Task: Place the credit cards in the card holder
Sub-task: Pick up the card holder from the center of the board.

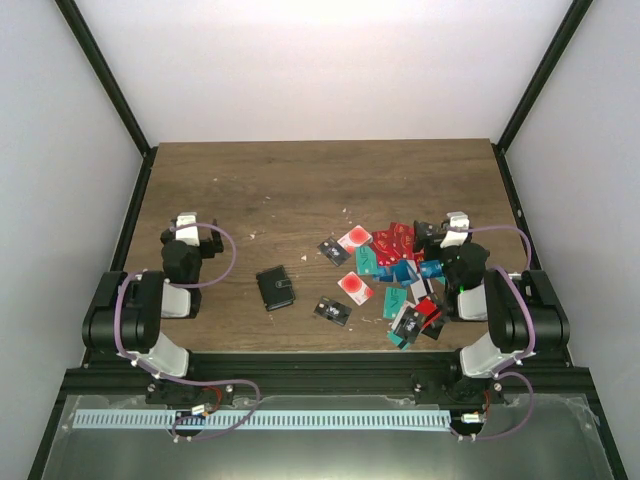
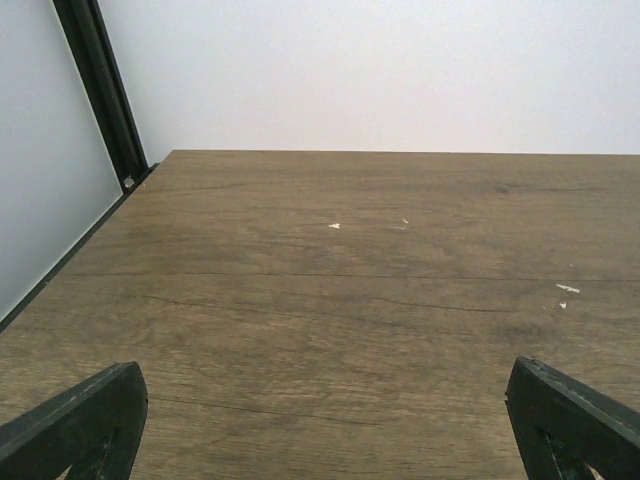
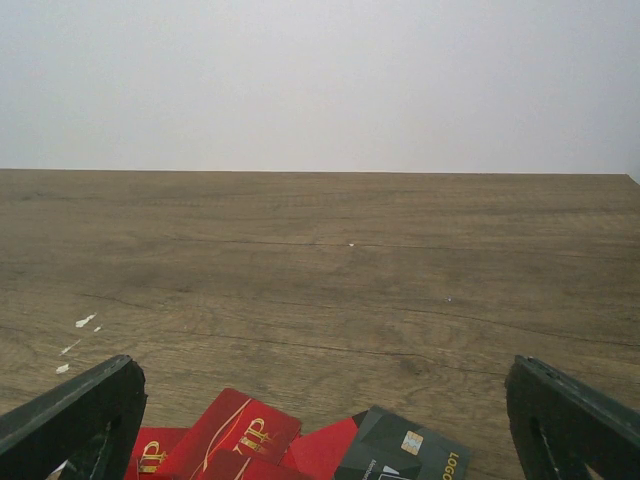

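The card holder (image 1: 276, 289) lies shut on the wooden table, a small black wallet right of my left arm. The credit cards (image 1: 395, 270) lie scattered in a pile at the right: red, teal, blue, black, and white ones with a red circle (image 1: 355, 288). My left gripper (image 1: 197, 232) stands open over bare wood (image 2: 328, 395), left of the holder and apart from it. At the pile's far right edge my right gripper (image 1: 450, 228) is open too. Between its fingers (image 3: 328, 395) lie red cards (image 3: 235, 440) and a black card (image 3: 405, 455), untouched.
Black frame posts (image 1: 105, 75) and white walls close in the table on three sides. A few white specks (image 3: 84, 322) dot the wood. The far half of the table (image 1: 320, 180) is bare wood.
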Controlling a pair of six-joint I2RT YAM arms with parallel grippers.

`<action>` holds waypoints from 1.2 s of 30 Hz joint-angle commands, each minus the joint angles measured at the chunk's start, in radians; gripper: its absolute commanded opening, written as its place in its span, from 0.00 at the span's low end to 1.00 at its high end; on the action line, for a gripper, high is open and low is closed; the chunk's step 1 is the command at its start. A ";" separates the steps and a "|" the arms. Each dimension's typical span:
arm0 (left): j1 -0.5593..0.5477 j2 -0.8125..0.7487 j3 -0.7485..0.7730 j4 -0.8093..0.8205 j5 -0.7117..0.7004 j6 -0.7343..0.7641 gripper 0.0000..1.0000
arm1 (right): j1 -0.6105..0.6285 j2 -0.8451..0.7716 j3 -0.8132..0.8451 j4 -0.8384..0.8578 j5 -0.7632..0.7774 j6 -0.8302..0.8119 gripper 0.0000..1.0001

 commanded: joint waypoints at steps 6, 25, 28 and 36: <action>-0.003 -0.012 0.013 0.039 -0.014 -0.005 1.00 | -0.003 -0.004 0.005 0.031 0.010 0.000 1.00; -0.005 -0.459 0.357 -1.059 -0.110 -0.179 1.00 | -0.001 -0.187 0.180 -0.424 0.066 0.017 1.00; -0.003 -0.522 0.414 -1.199 -0.117 -0.269 1.00 | -0.001 -0.257 0.277 -0.637 0.053 0.071 1.00; 0.017 -0.613 0.520 -1.537 0.164 -0.586 1.00 | -0.014 -0.361 0.588 -1.210 -0.050 0.379 1.00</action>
